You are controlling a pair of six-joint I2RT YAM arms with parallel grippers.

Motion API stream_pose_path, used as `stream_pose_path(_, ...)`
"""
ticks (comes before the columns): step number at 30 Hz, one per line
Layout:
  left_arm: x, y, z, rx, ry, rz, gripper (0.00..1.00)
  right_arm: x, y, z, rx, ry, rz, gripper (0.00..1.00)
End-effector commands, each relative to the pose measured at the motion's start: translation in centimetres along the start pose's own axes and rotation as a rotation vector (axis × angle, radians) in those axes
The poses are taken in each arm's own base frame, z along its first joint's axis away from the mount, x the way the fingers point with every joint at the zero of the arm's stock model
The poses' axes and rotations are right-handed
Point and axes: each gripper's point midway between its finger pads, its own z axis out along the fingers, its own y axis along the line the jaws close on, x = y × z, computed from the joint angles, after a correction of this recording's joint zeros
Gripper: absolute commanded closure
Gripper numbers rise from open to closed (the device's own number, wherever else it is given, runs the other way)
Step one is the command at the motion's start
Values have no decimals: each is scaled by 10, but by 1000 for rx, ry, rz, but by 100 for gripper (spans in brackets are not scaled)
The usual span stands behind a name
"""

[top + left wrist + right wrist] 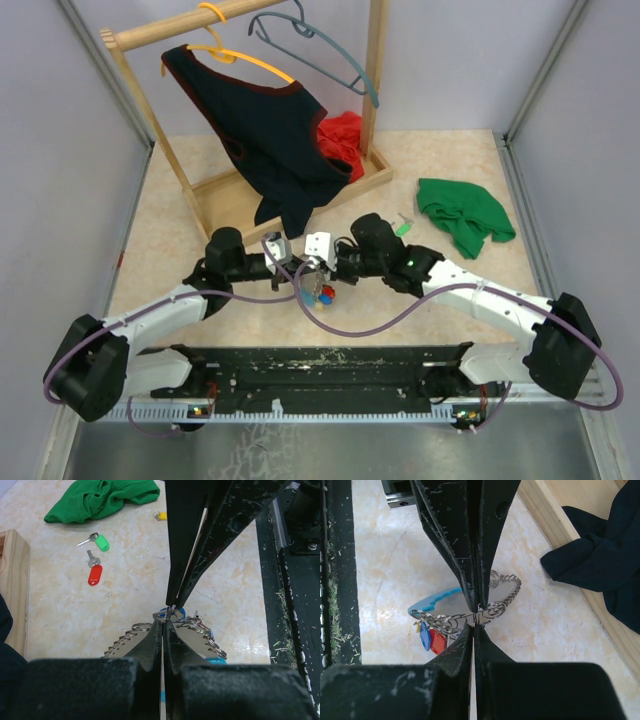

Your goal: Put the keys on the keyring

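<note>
The keyring, a light-blue band joined to a silver coiled wire, hangs between both grippers well above the table. A blue key and a red key dangle from its small rings. My left gripper and right gripper meet tip to tip, each shut on the thin wire of the keyring. Loose on the table lie a green-capped key, a red-capped key and a yellow-capped one.
A green cloth lies at the right. A wooden clothes rack stands at the back with a dark garment, a red cloth and hangers. The black rail runs along the near edge.
</note>
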Motion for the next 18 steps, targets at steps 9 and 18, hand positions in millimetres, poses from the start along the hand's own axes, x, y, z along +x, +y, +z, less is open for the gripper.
stream_pose_path(9,-29,24,3,-109,-101,-44,100,-4,-6,-4,47,21,-69,100)
stream_pose_path(18,-34,16,2,-84,-172,-65,100,-8,-9,-1,107,-62,-56,100)
